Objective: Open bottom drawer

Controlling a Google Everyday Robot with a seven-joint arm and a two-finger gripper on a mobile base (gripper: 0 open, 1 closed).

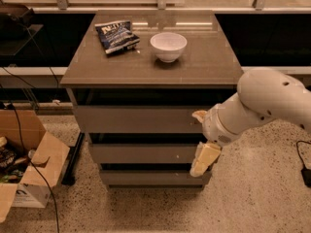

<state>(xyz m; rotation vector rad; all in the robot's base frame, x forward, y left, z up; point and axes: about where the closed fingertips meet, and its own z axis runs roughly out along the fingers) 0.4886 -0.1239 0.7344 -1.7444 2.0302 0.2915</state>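
Note:
The bottom drawer (150, 177) is the lowest and narrowest of three grey-brown fronts on the cabinet, and it is closed. The middle drawer (146, 153) and the top drawer (136, 119) above it are also closed. My gripper (204, 160) is cream-coloured and hangs down from the white arm (262, 106). It sits in front of the right end of the middle drawer, with its tip at the dark gap just above the bottom drawer's right end. The drawer's inside is hidden.
A white bowl (168, 46) and a dark snack bag (116, 36) lie on the cabinet top (204, 62). An open cardboard box (29, 164) with cables stands on the floor at the left. A black cable (305, 171) lies on the floor at the right.

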